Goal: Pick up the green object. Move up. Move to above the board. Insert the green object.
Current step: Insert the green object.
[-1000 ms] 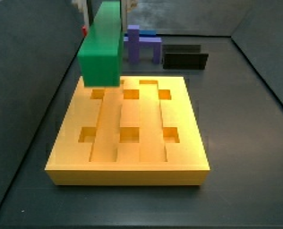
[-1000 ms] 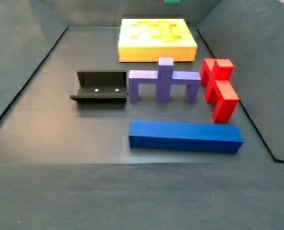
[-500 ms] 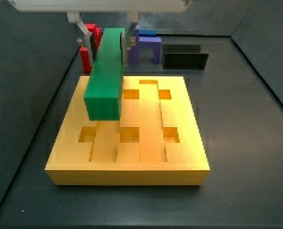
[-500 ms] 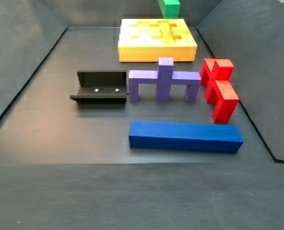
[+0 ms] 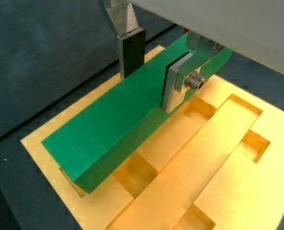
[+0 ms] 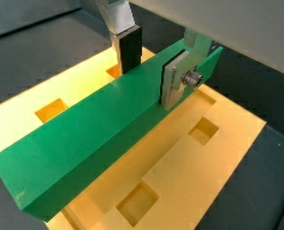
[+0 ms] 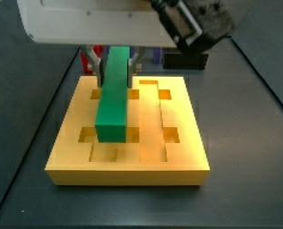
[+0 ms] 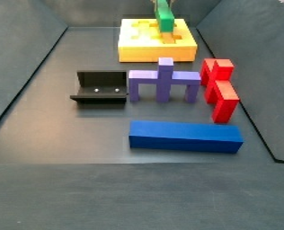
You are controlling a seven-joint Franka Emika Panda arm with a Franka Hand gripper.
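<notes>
The end effector (image 5: 155, 65) is closed on the green object (image 5: 127, 112), its silver finger plates pressed flat against the two long faces of the bar near its middle, so the bar extends out on both sides of the grip. In both wrist views the green object lies lengthwise along the board (image 6: 217, 171), and the side view shows it over the leftmost groove, above a pair of square holes (image 7: 110, 136); this alignment appears intended to let the bar descend into the groove. The bar does not yet touch the board; it still hangs above it. In a side view the board (image 8: 138, 40) lies at the far end of the desk (image 8: 60, 171), well apart from the blue bar (image 8: 185, 136), the purple cross-shaped block (image 8: 165, 81), the red blocks (image 8: 219, 87) and the fixture (image 8: 98, 87)
</notes>
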